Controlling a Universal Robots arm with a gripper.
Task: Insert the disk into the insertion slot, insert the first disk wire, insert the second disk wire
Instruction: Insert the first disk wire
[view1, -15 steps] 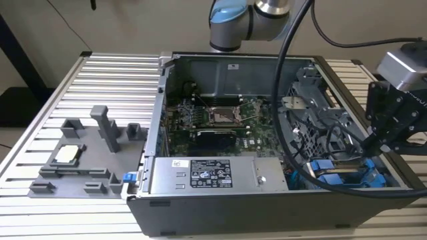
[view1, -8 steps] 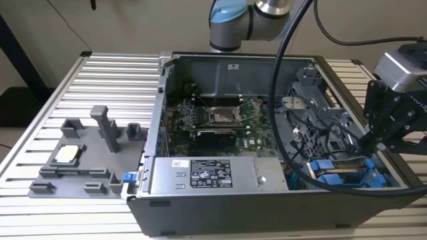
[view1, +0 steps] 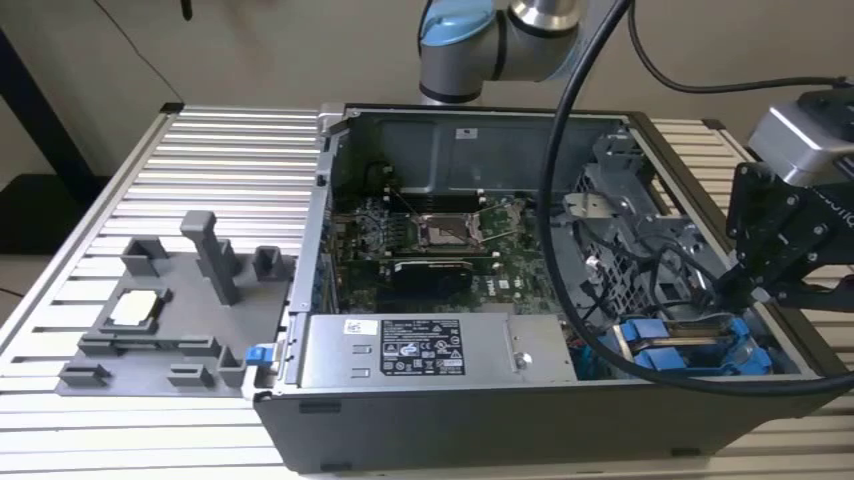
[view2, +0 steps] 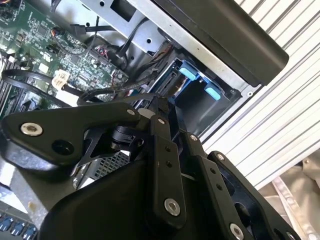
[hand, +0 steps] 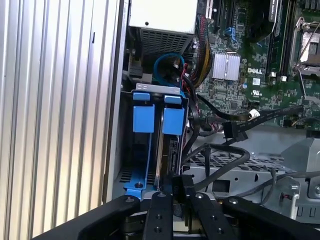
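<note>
Disk (hand: 173, 121) looks seated: in the open computer case (view1: 441, 430), lower right of the exterior view, the insertion slot (hand: 156, 88) holds it. Pincer (hand: 179, 182) sits at its end, jaws almost together; whether either wire is plugged I cannot tell.

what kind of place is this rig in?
Probably a lab test bench for robotic PC assembly: an open computer case sits on a slotted aluminium table, beside a grey parts fixture, with a robot arm reaching into it.
</note>
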